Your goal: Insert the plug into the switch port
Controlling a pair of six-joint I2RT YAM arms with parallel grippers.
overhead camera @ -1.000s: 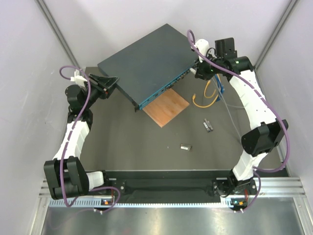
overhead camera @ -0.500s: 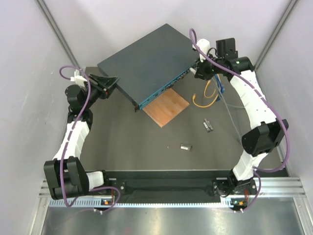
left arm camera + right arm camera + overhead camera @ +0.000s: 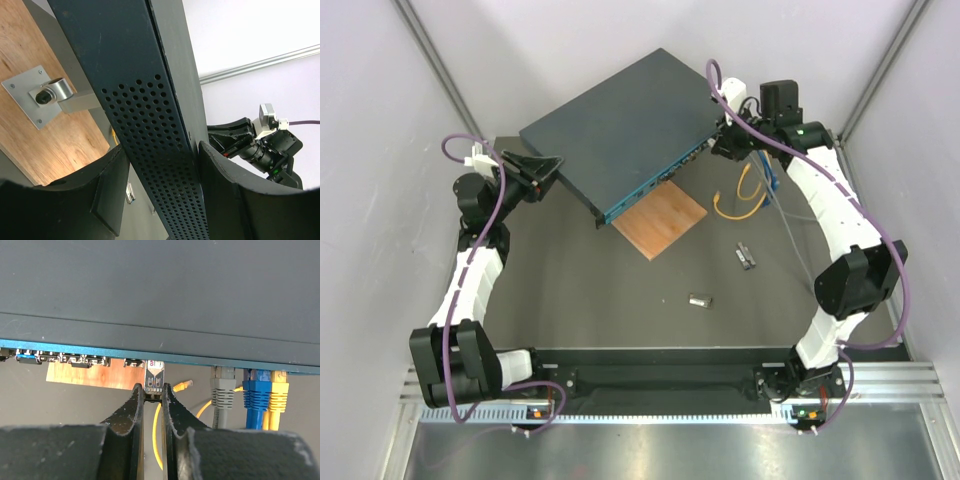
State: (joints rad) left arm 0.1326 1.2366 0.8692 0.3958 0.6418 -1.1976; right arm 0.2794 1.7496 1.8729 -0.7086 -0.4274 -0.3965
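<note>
Teal front face point(image 3: 75, 347) of the switch point(image 3: 620, 135), set diagonally at the bench's point(image 3: 600, 300) far side over a wooden square point(image 3: 665, 218), meets the silver plug point(image 3: 154, 374) pinched in the right tool point(image 3: 152, 388). The plug seems to be at the port mouth, so push it straight along the port's axis without twisting. The left tool point(image 3: 162, 150), clamped across the switch's perforated end, should brace it against the push.

Your right gripper point(image 3: 152, 392) is pinched on the plug point(image 3: 154, 376), with the plug's nose at the teal port row of the switch point(image 3: 160, 290); depth unclear. Right of it, the grey cable point(image 3: 222, 390), blue cable point(image 3: 257, 392) and yellow cable point(image 3: 278, 392) are seated. The wooden board point(image 3: 90, 376) shows left, beyond the ports.
</note>
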